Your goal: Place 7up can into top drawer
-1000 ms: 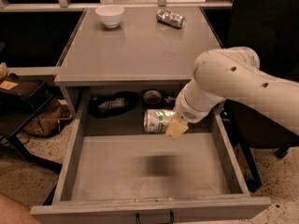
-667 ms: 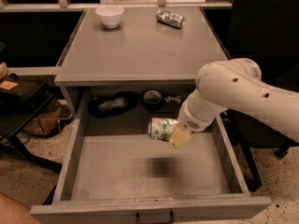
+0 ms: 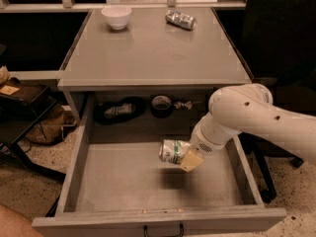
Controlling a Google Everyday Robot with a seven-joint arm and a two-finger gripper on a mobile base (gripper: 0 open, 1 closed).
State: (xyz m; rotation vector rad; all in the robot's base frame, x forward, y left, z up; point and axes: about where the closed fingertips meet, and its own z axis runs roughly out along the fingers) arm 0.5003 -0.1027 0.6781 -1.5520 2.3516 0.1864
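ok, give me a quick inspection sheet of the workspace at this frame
Surface: grey tabletop; the drawer below it is pulled open.
Job's things: 7up can on its side, held above the floor of the top drawer, shadow beneath; not yet set down.
Clutter: white bowl and silver can on the tabletop; dark flat item and dark ring-shaped roll at the drawer's back.
Grippers: gripper over the drawer's right half, shut on the 7up can.
Cables: thin dark cord by the black stand at left.
Surroundings: speckled floor; brown bag at left.
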